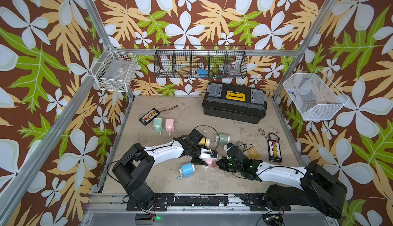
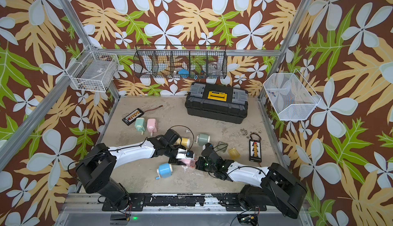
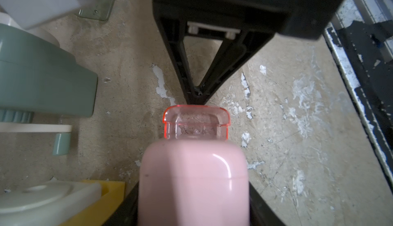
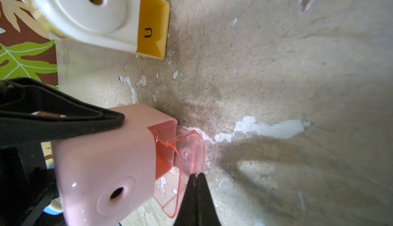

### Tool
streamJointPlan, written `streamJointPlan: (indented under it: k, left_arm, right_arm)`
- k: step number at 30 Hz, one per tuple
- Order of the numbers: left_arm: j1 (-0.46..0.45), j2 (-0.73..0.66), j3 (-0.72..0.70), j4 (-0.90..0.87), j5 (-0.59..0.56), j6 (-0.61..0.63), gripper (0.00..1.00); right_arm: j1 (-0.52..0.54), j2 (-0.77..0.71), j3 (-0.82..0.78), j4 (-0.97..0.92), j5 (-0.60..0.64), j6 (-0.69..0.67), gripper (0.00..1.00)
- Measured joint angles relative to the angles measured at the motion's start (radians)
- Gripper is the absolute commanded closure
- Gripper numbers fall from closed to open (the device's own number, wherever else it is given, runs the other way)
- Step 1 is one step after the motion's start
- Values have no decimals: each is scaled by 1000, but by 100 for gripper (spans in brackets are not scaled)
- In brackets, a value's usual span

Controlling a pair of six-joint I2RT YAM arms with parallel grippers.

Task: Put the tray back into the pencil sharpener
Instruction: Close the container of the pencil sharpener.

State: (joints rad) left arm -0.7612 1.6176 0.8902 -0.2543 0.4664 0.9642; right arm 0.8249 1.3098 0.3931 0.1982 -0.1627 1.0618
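Note:
A pink pencil sharpener (image 3: 193,182) lies on the table, with my left gripper (image 3: 193,214) shut on its body; one black finger (image 4: 85,116) lies along its side. The clear pink tray (image 4: 189,148) sits partly inside the sharpener's slot, its front end sticking out. My right gripper (image 4: 196,175) is shut, with its tips touching the tray's outer face (image 3: 196,121). In both top views the two grippers meet at the sharpener (image 1: 209,162) (image 2: 187,161) near the table's front middle.
Close by lie a blue sharpener (image 1: 187,170), a green one (image 1: 223,139), a yellow one (image 1: 204,141), a clear grey tray (image 1: 242,145) and a yellow tray (image 1: 254,153). A black toolbox (image 1: 234,102) stands at the back. A charger board (image 1: 274,151) lies at the right.

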Motion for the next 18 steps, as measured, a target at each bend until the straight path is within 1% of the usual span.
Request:
streamJointPlan:
  k: [10, 15, 18]
  left_arm:
    - [0, 0, 0, 0, -5, -18, 95]
    - [0, -2, 0, -2, -11, -19, 95]
    - [0, -6, 0, -3, -16, -21, 95]
  right_arm:
    - [0, 103, 5, 137, -91, 8, 100]
    - [0, 105, 5, 141, -99, 12, 100]
    - [0, 79, -2, 145, -99, 27, 99]
